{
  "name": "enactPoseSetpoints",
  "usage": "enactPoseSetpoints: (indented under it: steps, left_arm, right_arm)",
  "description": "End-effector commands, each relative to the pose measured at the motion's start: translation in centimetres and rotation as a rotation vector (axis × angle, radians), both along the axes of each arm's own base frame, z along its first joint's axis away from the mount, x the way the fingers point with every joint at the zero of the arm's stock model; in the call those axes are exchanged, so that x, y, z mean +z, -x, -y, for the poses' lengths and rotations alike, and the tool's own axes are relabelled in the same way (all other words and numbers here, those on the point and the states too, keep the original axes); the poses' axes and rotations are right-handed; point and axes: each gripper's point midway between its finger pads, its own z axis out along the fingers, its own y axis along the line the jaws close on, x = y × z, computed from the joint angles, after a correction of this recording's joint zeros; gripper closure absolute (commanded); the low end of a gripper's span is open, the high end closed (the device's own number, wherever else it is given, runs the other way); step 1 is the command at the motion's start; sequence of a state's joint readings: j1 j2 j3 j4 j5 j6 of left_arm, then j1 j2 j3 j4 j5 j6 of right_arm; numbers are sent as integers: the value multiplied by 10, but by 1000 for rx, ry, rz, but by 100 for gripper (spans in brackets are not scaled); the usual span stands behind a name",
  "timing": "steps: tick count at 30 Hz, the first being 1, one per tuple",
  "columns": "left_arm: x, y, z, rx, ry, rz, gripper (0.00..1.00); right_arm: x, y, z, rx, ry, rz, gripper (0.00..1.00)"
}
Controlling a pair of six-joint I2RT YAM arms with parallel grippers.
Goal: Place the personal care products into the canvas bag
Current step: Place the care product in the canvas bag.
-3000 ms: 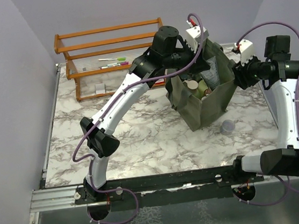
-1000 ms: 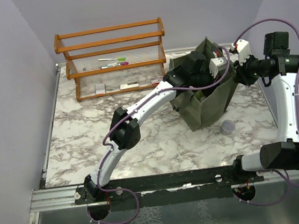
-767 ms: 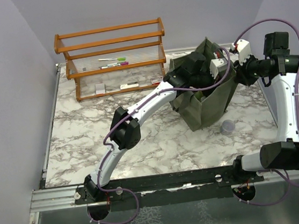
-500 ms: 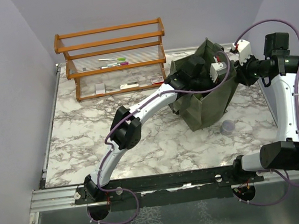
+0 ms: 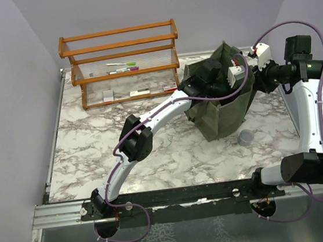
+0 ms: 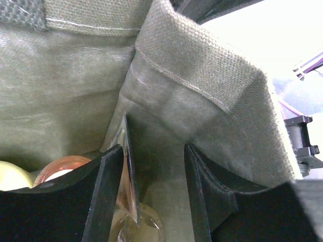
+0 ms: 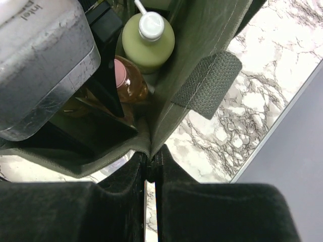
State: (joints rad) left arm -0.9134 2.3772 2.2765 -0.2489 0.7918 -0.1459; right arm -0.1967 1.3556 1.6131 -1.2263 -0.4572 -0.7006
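Note:
The canvas bag [image 5: 225, 114] stands at the right of the table, olive green and creased. My left gripper [image 6: 154, 151] is down inside it, open. A thin clear packet stands on end against the left finger [image 6: 101, 201], with a wide gap to the right one. Below it lie an amber bottle [image 6: 60, 169] and a pale green one [image 6: 10, 176]. My right gripper [image 7: 151, 154] is shut on the bag's rim [image 7: 146, 136]. Past it I see a green pump bottle [image 7: 149, 43] and an amber bottle [image 7: 128, 80] in the bag.
An orange wooden rack [image 5: 119, 56] with thin pens [image 5: 121, 67] stands at the back left. A small lavender jar [image 5: 245, 137] sits on the marble just in front of the bag. The left arm [image 5: 150, 122] stretches across the middle of the table.
My left gripper, which was shut on the thin clear packet inside the bag, has opened and let it go. The right gripper stays clamped on the rim.

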Motion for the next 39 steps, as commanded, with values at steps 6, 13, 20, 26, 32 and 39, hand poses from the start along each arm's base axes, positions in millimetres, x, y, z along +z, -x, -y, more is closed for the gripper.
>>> enactPoseSetpoints:
  steps: [6,13,20,26,32,39]
  left_arm:
    - [41,14,-5,-45,57,46,36]
    - [52,6,-13,-6,60,79,31]
    - [66,1,-18,20,65,126,25]
    - [80,-7,-27,49,67,183,20]
    - [98,-14,-40,82,76,206,15]
    - [118,-26,-56,127,91,240,13]
  right_arm:
    - [5,-4,4,-21,9,27,99]
    - [6,-4,3,-21,5,29,99]
    - [6,-3,3,-24,6,28,99]
    - [7,-3,2,-19,-2,24,99]
    - [5,-3,0,-15,-13,19,98]
    - [4,-2,0,-14,-10,10,97]
